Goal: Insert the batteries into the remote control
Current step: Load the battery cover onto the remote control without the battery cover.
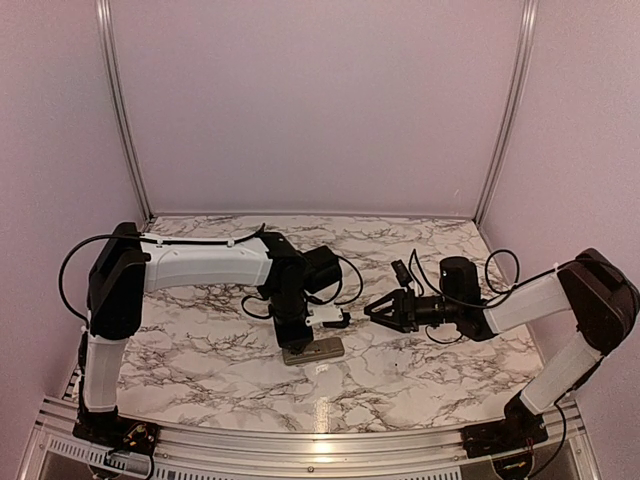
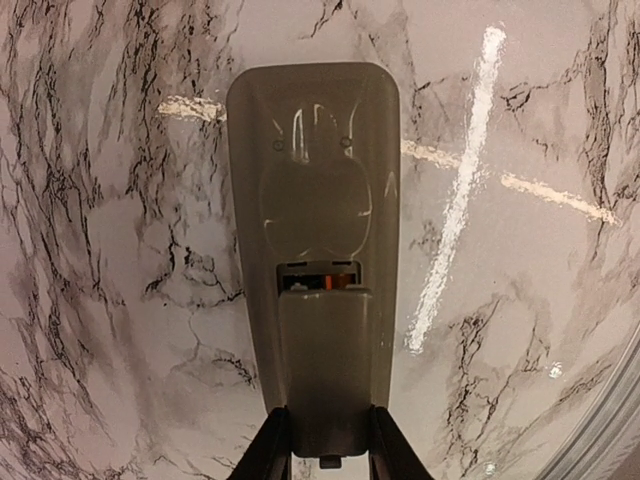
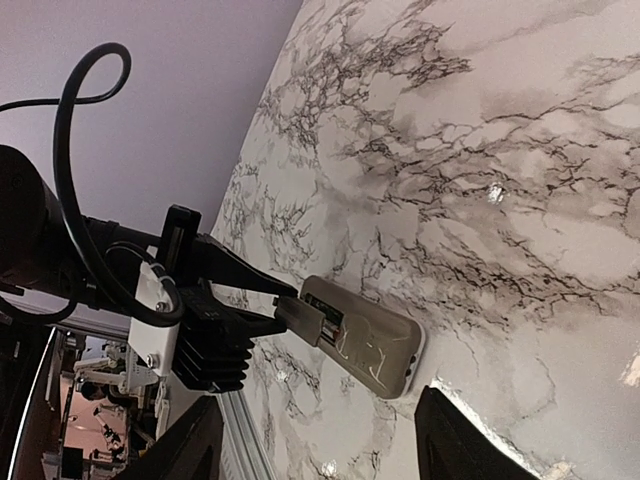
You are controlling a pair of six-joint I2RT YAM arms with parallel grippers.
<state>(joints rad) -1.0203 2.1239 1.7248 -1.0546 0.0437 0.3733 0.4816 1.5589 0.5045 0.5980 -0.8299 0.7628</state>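
My left gripper (image 2: 330, 448) had its fingers narrowed onto the near end of the small, flat, grey-beige plastic remote control (image 2: 315, 200), which lay back-up on the white, dark-veined marble tabletop (image 1: 200, 340). Its rectangular back cover (image 2: 325, 370) looked partly slid toward the fingers, with a thin slot showing orange inside. My right gripper (image 1: 374, 311) hung just to the remote's right, fingers spread wide and empty. I could see batteries through the slot. My worry was that the left fingers clamped the cover itself and might pin it shut. A sideways nudge from the right could also twist the remote out of that end-only hold.
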